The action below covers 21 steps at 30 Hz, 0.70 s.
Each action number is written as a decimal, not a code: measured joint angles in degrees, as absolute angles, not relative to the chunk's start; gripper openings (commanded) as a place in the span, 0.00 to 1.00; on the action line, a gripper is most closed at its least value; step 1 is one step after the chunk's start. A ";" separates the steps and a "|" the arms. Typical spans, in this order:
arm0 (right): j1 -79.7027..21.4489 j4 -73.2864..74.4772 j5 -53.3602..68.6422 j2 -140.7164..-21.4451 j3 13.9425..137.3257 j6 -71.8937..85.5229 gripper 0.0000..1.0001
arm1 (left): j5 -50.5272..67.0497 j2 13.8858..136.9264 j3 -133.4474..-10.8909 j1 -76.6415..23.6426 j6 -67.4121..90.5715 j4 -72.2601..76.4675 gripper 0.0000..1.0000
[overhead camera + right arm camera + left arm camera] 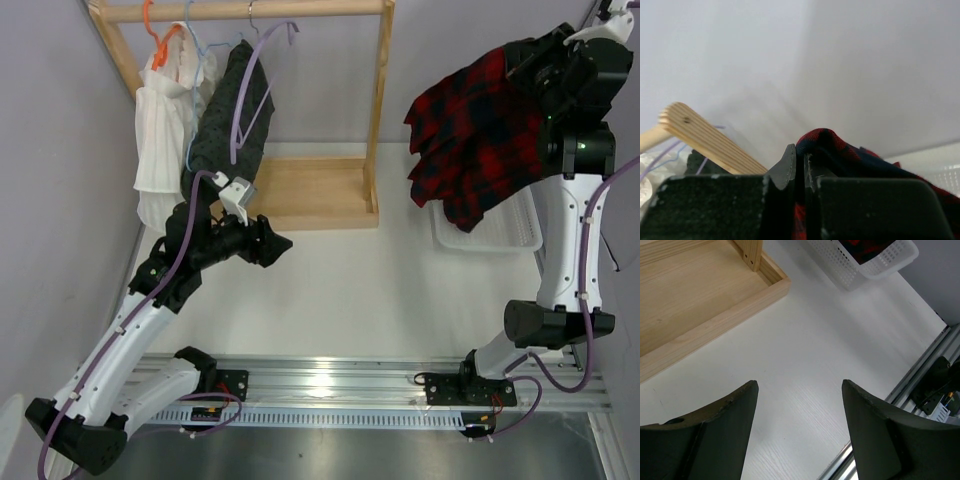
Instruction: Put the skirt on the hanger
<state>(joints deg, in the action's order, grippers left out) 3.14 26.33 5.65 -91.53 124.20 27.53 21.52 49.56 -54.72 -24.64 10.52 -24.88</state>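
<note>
I have the skirt (468, 140) hanging high on the right, above the white basket (505, 235), my right gripper (800, 162) pinched tight on a fold. My left gripper (799, 385) is spread wide, empty, well above the table (350, 285). Next — carry it across to the lilac hanger (248, 85) on the rail (300, 9); the dotted garment (225, 135) crowds it.

The skirt (465, 140), a soft red-and-black checked cloth, hangs bunched in loose folds in the air, well to the right of the wooden rack (376, 100), its upper edge pinched between the closed fingers of the right tool (800, 161). The hanger (240, 110), thin lilac plastic, hooks over the rack's top rail, its frame slanting down to the left, apart from the skirt.
</note>
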 measured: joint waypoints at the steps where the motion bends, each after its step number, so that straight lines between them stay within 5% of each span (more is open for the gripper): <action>1: 2.81 26.41 5.23 -91.24 125.43 27.16 0.00 | 21.58 49.63 -54.72 -24.64 10.52 -24.88 0.73; 21: -16.49 33.28 -1.61 -82.02 129.16 22.90 0.00 | 21.78 49.89 -54.72 -24.64 10.52 -24.69 0.74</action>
<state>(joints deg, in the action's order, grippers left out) -16.49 33.28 -1.61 -82.02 129.16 22.90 21.78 49.89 -54.72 -24.64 10.52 -24.69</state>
